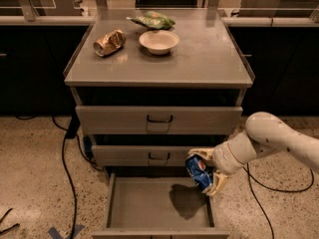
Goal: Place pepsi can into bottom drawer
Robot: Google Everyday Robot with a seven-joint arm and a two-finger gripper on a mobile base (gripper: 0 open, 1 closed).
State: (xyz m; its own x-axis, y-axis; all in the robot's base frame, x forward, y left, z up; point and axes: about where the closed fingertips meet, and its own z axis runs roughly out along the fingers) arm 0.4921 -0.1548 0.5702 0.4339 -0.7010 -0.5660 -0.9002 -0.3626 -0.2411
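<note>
- The pepsi can sits tilted between the jaws of the gripper, which are clamped on it.
- The gripper hangs over the right part of the open bottom drawer.
- The drawer floor lies below the jaws, with the can's shadow on it.

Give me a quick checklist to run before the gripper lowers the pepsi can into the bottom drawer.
1. pepsi can clamped in the gripper, low at the cabinet's right side: ok.
2. bottom drawer pulled open: ok.
3. Drawer floor bare where the can would land: ok.
4. Can fully inside the drawer's right wall: cannot tell; it hangs about over that edge.
5. Can low enough to release: not ok; it hangs above the floor.
</note>
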